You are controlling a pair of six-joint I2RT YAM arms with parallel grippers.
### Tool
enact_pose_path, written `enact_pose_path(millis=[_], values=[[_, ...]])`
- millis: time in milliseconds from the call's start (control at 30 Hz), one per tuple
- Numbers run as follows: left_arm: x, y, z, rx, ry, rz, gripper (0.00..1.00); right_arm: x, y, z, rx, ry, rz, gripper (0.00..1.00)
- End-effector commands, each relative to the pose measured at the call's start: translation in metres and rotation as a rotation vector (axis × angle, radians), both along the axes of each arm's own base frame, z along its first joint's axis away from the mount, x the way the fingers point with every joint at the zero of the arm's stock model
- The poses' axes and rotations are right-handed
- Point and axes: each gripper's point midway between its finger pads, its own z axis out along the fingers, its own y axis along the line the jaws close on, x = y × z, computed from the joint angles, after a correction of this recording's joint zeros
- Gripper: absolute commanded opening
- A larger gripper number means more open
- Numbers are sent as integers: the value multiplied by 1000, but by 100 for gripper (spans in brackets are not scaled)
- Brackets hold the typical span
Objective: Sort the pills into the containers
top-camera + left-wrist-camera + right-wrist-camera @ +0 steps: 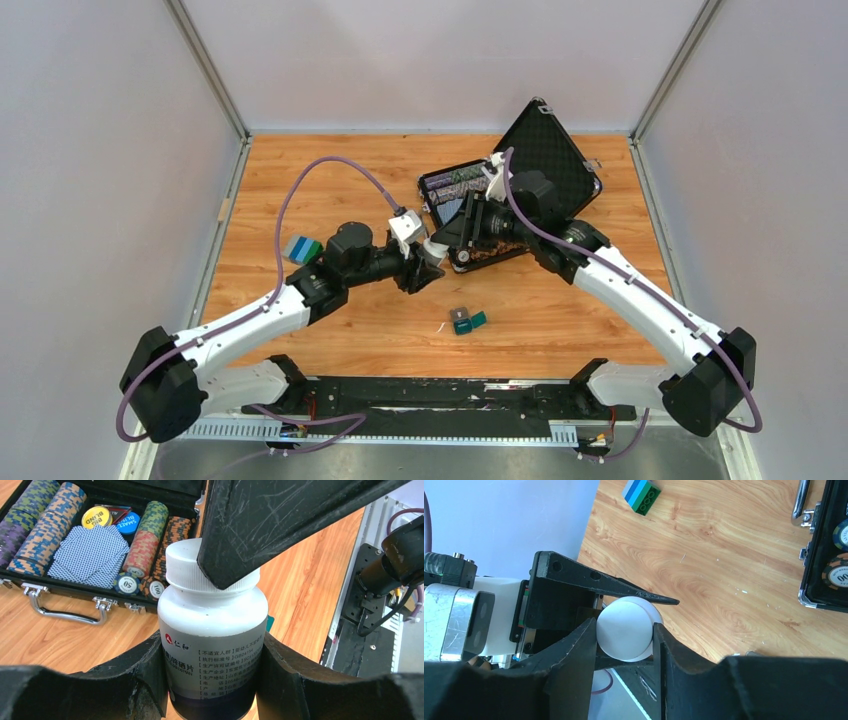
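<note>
My left gripper point(425, 270) point(212, 652) is shut on the body of a white pill bottle point(212, 630), holding it above the table's middle. My right gripper point(442, 247) point(624, 625) is shut on the bottle's white cap point(624, 636) point(182, 565). One of its fingers point(260, 525) crosses the cap in the left wrist view. The tiny dark-teal container point(468, 321) lies open on the wood, nearer the arm bases than both grippers. A sliver of it point(270, 622) shows behind the bottle. No loose pills are visible.
An open black chip case point(470, 215) point(100, 540) point(824, 555) with its raised lid point(550, 155) sits at the back right, under the right arm. A blue-and-green block point(300, 249) point(641, 495) lies to the left. Grey walls enclose the wooden table point(330, 180).
</note>
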Motion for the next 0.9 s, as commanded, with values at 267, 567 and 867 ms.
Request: enact_pose_path(millis=[267, 567, 867], values=[[-31, -17, 43, -46, 1, -231, 0, -40, -15, 20, 85, -401, 487, 0], [-29, -14, 39, 77, -4, -278, 0, -7, -22, 15, 9, -339, 271, 93], [8, -12, 43, 31, -113, -87, 0, 27, -22, 12, 64, -22, -170, 69]])
